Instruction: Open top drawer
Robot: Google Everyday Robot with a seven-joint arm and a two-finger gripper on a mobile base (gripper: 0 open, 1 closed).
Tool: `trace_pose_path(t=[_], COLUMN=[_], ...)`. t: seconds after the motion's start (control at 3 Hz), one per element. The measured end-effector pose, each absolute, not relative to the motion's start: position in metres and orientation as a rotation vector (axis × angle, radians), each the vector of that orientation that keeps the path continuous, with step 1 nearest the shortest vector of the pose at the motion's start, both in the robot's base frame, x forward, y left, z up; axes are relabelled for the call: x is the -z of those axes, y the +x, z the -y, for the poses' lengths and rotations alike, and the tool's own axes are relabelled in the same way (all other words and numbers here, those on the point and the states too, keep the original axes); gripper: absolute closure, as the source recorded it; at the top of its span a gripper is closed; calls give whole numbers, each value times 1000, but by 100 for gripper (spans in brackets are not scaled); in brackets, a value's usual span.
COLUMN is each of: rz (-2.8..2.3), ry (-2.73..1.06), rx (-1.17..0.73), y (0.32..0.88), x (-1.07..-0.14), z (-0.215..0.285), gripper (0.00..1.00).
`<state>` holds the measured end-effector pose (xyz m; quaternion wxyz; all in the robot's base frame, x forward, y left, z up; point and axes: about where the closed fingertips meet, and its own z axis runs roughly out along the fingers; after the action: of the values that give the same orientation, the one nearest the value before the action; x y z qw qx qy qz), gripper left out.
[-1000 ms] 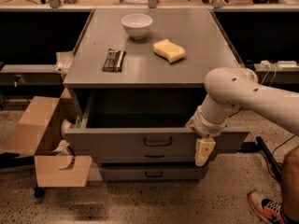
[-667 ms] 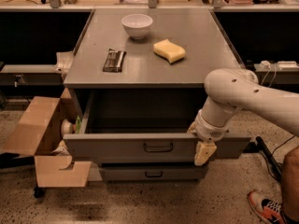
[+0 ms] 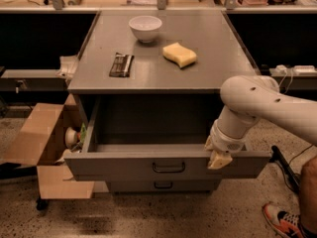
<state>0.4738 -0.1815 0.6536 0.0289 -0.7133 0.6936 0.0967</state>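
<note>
The top drawer [image 3: 124, 165] is the wide grey front with a small dark loop handle [image 3: 168, 167]. It stands pulled far out from the grey cabinet, and its inside looks dark and empty. My gripper [image 3: 218, 158] hangs from the white arm [image 3: 257, 103] and rests against the upper rim of the drawer front, right of the handle. A slimmer drawer front [image 3: 163, 185] shows shut below it.
On the cabinet top [image 3: 218, 73] sit a white bowl [image 3: 145, 28], a yellow sponge [image 3: 180, 54] and a dark flat packet [image 3: 121, 65]. An open cardboard box [image 3: 39, 143] stands at the left. A person's shoe [image 3: 283, 222] is at the bottom right.
The top drawer has slid further out toward the camera. My gripper has come along with its front, staying at the right of the handle.
</note>
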Motion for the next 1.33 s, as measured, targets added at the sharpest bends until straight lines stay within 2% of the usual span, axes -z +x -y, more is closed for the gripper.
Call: trace_pose_path(t=[0.33,1.0,1.33], rz=[-2140,-2150,-2150], ry=[-2201,-2190,-2190], rx=[-298,-339,-339], y=[474,453,453], x=[-653,-650,-650], z=[182,182,182], gripper=[100,100,85])
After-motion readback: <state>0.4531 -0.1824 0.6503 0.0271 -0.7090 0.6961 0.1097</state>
